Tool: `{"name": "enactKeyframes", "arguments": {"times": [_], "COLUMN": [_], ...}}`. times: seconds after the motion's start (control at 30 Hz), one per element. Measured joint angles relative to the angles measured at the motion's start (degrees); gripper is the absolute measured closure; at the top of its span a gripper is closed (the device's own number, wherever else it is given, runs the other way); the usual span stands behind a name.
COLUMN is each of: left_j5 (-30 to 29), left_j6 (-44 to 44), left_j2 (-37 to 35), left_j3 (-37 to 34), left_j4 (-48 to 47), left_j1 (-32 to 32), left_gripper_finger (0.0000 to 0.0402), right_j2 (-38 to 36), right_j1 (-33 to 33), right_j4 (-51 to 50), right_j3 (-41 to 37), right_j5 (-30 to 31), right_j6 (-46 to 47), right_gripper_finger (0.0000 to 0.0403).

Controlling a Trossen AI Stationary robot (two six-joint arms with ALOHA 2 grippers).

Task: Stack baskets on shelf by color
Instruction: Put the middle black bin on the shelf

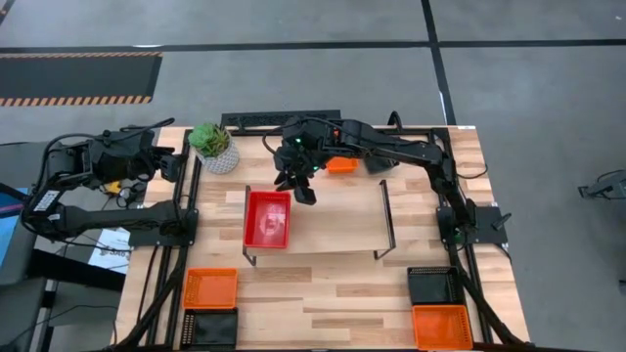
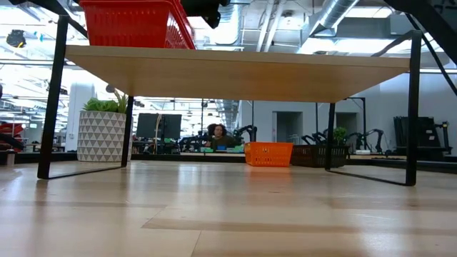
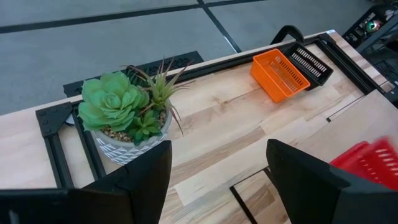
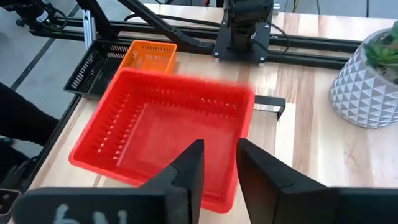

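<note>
A red basket point(image 1: 266, 217) sits on the left part of the light-wood shelf point(image 1: 337, 220). It also shows in the low view point(image 2: 136, 21) and the right wrist view point(image 4: 161, 134). Whether more baskets nest in it, I cannot tell. My right gripper point(image 1: 301, 191) hovers just past the basket's far right corner, its fingers point(image 4: 217, 171) a little apart and empty. My left gripper point(image 3: 217, 186) is wide open and empty at the table's far left point(image 1: 171, 161), next to the plant pot. The shelf's middle and right parts are bare.
A white pot with a green plant point(image 1: 214, 147) stands at the far left. An orange basket point(image 1: 342, 164) and a black one point(image 3: 311, 62) lie behind the shelf. Orange point(image 1: 210, 286) and black point(image 1: 210, 323) baskets lie near left; black point(image 1: 433, 284) and orange point(image 1: 442, 326) ones near right.
</note>
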Motion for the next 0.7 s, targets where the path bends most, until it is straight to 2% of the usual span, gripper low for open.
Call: {"name": "enactKeyframes", "arguments": {"times": [0.23,0.43,0.57,0.7], "left_j5": [0.0,0.02,0.02,-0.03], "left_j6": [0.01,0.02,0.02,0.02], "left_j2": [0.01,0.0,0.0,0.0], "left_j3": [0.0,0.0,0.0,0.0], "left_j4": [0.0,0.0,0.09,0.19], "left_j1": [0.0,0.0,0.0,-0.01], "left_gripper_finger": [0.0152,0.0152,0.0152,0.0152], "right_j2": [-2.04,-5.95,-11.7,-16.32], "right_j1": [-0.66,-1.97,-2.88,-2.67], "right_j4": [4.45,2.59,-4.05,-17.64], "right_j3": [-0.04,-0.11,0.11,0.06], "right_j5": [0.56,0.54,1.3,8.49], "right_j6": [0.97,8.04,15.58,24.05], "right_gripper_finger": [0.0268,0.0266,0.0266,0.0267]}}
